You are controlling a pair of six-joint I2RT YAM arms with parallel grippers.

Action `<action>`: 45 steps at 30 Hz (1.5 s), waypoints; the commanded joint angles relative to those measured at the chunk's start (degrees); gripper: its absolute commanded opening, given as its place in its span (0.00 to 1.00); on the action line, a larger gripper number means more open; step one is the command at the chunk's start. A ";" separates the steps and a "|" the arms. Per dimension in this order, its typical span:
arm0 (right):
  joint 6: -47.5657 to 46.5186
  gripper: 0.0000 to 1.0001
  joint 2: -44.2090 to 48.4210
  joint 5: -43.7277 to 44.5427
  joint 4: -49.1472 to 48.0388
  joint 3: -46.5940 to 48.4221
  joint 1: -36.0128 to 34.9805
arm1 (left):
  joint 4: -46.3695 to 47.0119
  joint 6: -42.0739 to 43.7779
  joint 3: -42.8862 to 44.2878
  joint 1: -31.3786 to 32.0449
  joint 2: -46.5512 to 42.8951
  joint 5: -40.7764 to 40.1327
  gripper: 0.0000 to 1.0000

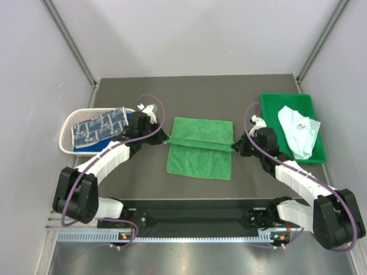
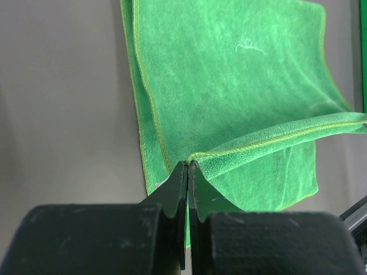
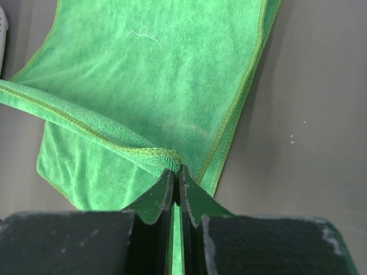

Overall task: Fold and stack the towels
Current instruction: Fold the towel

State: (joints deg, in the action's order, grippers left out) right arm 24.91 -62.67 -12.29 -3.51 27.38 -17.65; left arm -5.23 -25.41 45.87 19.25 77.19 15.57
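**Left gripper** (image 2: 188, 164): jaws clamped together on one hemmed corner of the green towel (image 1: 200, 153), which is pinched at the very tips.

**Right gripper** (image 3: 178, 169): jaws likewise clamped, on the opposite corner of the same edge.

**Green towel:** laid at the middle of the table (image 1: 132, 183), between the two arms. The held edge is raised and stretched nearly straight across the flat part beneath.
- Handling: judged light, soft and limp, with a fleecy pile. No shape is kept unaided, so sag between the two grips is to be expected unless it is held taut.
- Hold: best taken at the hemmed corners, where the stitching gives firmer purchase, and kept level so that the edges meet.

**Basket** (image 1: 67, 122): at the left; a printed towel (image 1: 102, 126) is seen in it, over a blue towel (image 1: 96, 148).

**Tray** (image 1: 289, 97): at the right; a pale towel (image 1: 299, 133) lies crumpled in it.
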 commanded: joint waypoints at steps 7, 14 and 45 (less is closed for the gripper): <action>1.02 0.00 3.70 0.87 -0.54 -1.27 -2.21 | -1.26 0.36 -1.40 0.09 -3.10 0.60 0.00; 0.67 0.00 5.89 1.22 2.10 -1.27 -2.48 | -3.20 0.71 -1.39 0.09 -5.03 0.69 0.00; 4.19 0.00 10.47 0.87 2.10 -8.04 -4.50 | -2.68 -1.22 -7.55 0.09 -7.49 2.53 0.00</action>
State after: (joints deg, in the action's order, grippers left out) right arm 28.73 -52.80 -11.88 0.49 19.49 -21.39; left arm -10.35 -26.13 38.85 19.31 70.00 17.82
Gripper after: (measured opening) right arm 0.018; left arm 0.012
